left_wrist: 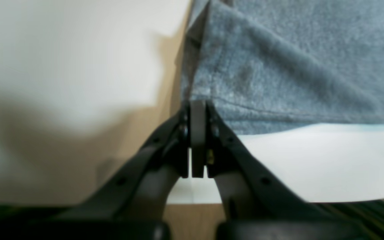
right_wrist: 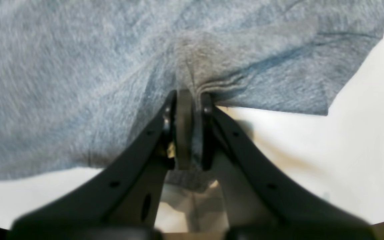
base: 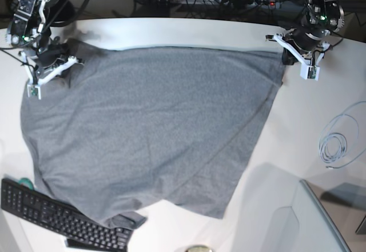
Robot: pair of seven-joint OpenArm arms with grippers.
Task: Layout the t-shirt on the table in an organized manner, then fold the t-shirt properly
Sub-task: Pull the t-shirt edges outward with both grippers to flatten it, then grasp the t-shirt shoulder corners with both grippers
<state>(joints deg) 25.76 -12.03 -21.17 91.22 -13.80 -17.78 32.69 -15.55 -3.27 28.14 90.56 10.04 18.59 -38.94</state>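
The grey t-shirt (base: 148, 126) lies spread over the white table (base: 286, 149), with its far edge drawn straight between both grippers. My left gripper (left_wrist: 198, 106) is shut on a hem corner of the t-shirt (left_wrist: 278, 66); in the base view that gripper (base: 286, 56) sits at the far right corner. My right gripper (right_wrist: 192, 96) is shut on a bunched fold of the t-shirt (right_wrist: 78, 83), with cloth showing between its fingers; in the base view it (base: 60, 69) is at the far left corner. The near edge is uneven, with a small folded flap (base: 126, 220).
A black keyboard (base: 57, 218) lies at the near left, partly under the shirt's edge. A coiled pale cable (base: 333, 146) rests at the right. A white box-like object (base: 297, 223) stands at the near right. Cables and gear crowd the floor beyond the far edge.
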